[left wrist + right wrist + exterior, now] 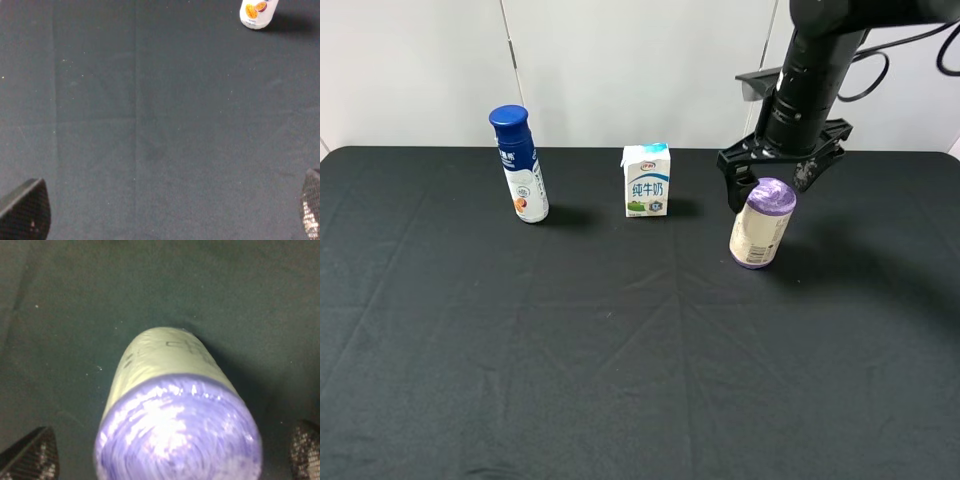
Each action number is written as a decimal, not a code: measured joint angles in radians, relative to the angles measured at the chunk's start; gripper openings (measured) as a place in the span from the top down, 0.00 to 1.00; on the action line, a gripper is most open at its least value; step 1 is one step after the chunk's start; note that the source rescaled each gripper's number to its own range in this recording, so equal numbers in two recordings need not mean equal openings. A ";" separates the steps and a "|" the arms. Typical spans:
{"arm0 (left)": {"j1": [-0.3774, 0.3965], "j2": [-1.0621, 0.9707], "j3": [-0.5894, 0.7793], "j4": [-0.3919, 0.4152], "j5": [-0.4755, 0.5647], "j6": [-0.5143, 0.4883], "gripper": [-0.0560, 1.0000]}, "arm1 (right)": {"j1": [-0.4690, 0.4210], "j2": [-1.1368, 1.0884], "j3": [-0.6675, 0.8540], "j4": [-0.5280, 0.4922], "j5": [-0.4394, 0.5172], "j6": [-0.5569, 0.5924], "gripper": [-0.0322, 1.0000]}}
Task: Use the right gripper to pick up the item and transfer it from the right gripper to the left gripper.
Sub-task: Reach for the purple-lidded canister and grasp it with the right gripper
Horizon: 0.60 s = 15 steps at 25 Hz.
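The item [761, 228] stands on the black-covered tabletop [570, 350], near its far edge and toward the right side, purple cap up. The right gripper [773, 190] hangs directly over it with its jaws spread wide, 1 finger on each side of the cap and nothing grasped. In the right wrist view the cap is blurred and fills the foreground, and only the tips of the 2 fingers [30, 455] show at the corners, apart from the bottle. The label print is too small to read.

The left gripper [167, 210] is outside the high view. Its own camera shows just 2 fingertip corners, wide apart and released, over bare cloth.

A blue-capped bottle [520, 165] stands near the far edge on the left; only its base is visible in the left wrist view. A milk carton [647, 181] stands between it and the item.
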<state>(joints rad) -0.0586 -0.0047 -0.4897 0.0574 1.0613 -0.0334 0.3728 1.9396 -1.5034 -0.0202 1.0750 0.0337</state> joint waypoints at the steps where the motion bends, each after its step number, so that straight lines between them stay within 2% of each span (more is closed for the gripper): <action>1: 0.000 0.000 0.000 0.000 0.000 0.000 0.00 | 0.000 0.009 0.000 0.000 0.000 0.000 0.00; 15: 0.000 0.000 0.000 0.000 0.000 0.000 0.00 | 0.000 0.063 0.000 -0.001 -0.025 -0.039 0.00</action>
<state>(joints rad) -0.0586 -0.0047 -0.4897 0.0574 1.0613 -0.0334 0.3728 2.0030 -1.5034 -0.0211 1.0503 -0.0053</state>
